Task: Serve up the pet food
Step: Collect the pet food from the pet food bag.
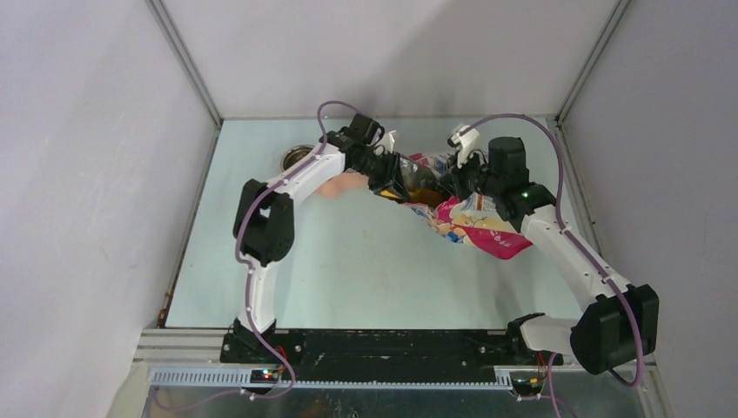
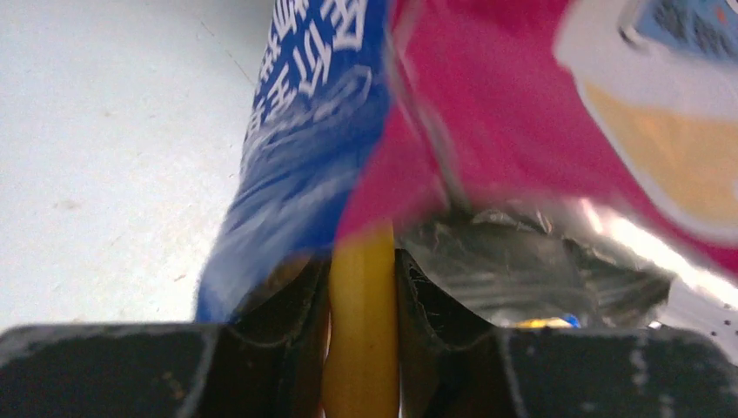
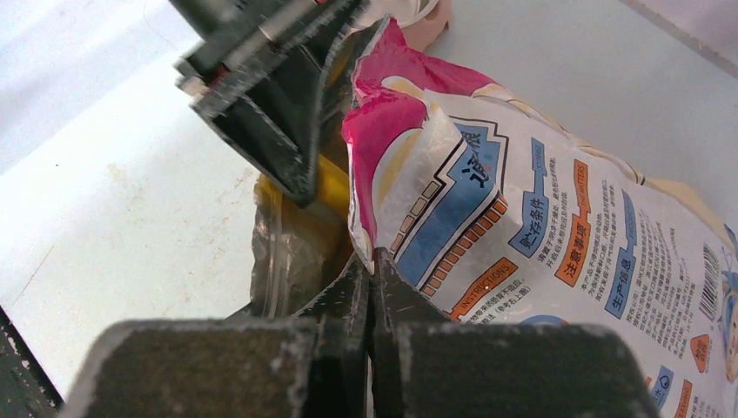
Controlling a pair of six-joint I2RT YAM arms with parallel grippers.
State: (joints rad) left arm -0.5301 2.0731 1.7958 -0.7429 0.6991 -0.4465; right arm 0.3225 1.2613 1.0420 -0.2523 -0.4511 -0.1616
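At the bag [image 3: 540, 218] mouth, the left gripper [image 2: 361, 266] is clamped on the yellow scoop [image 2: 360, 366] handle, and the right gripper [image 3: 372, 280] pinches the bag edge. The pet food is inside the bag, not visible. Risk: the pinched edge slips and the mouth collapses, spilling food short of the feeder [image 1: 338, 185].

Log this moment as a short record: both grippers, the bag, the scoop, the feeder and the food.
left gripper: shut on yellow scoop, scoop end in the bag's mouth
right gripper: shut on the mouth edge of the cat food bag
cat food bag: lying on the table, mouth toward the left arm
pink feeder: mostly hidden under the left arm; one steel bowl shows
kibble: none in clear view
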